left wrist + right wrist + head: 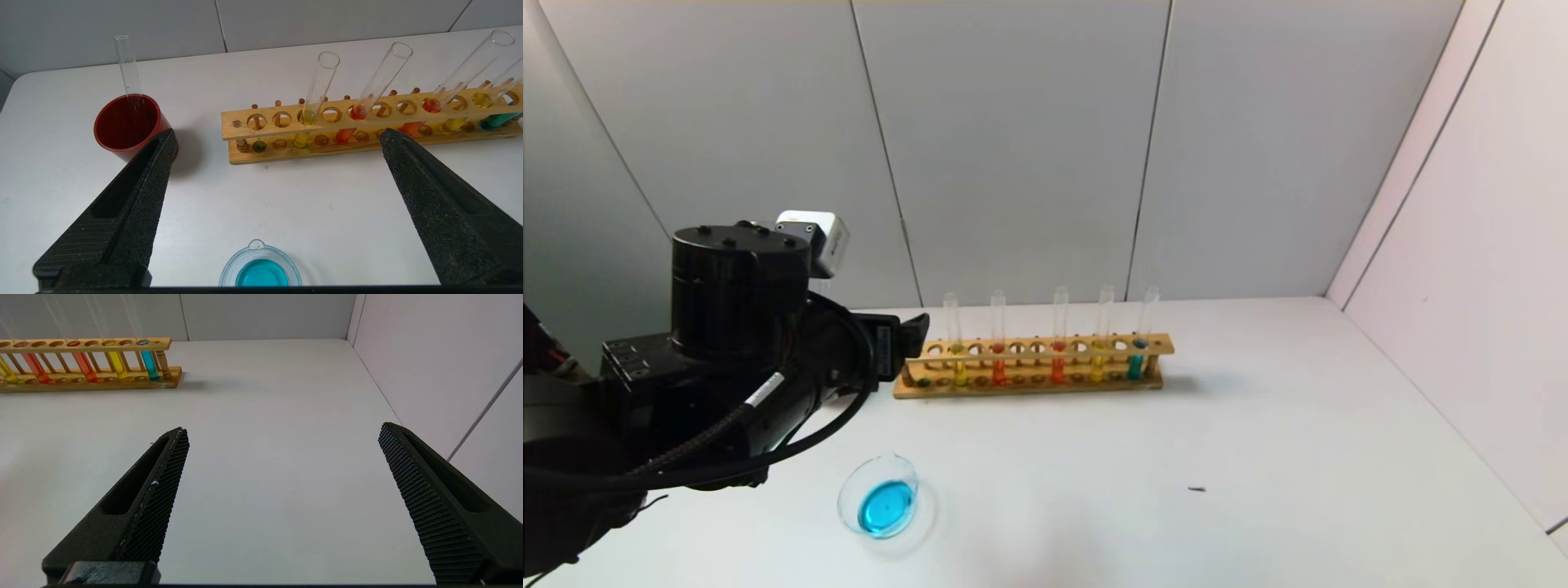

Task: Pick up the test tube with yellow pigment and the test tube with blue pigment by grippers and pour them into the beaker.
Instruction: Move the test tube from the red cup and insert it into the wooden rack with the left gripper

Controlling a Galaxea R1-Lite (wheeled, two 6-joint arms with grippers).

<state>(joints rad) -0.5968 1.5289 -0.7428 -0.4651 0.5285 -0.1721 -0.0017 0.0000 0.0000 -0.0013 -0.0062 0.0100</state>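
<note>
The test tube with yellow pigment stands near the left end of the wooden rack; it also shows in the left wrist view. No tube with sky-blue liquid is in view. An empty clear tube stands in the red cup. The beaker holds sky-blue liquid and sits on the table in front of the rack's left end. My left gripper is open and empty, above the table between beaker and rack. My right gripper is open and empty over bare table, right of the rack.
The rack also holds two orange-red tubes, a purer yellow tube and a teal tube. My left arm hides the red cup in the head view. A small dark speck lies on the table. A wall bounds the table's right side.
</note>
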